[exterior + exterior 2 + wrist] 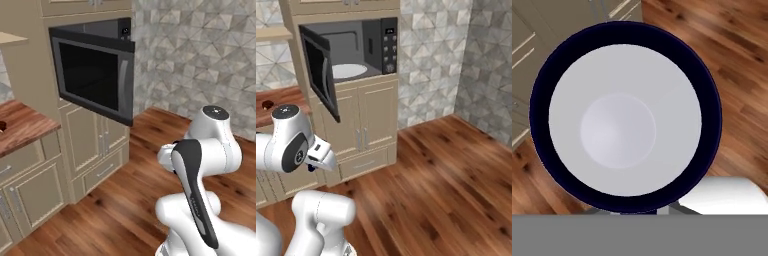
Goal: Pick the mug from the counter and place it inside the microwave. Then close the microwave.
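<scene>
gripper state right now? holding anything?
Gripper: shut on the mug, which the hand view looks straight down into, over the wooden floor.

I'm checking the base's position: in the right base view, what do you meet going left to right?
Counter → open microwave door → white turntable plate inside the microwave → button panel → stone-tiled wall.
</scene>
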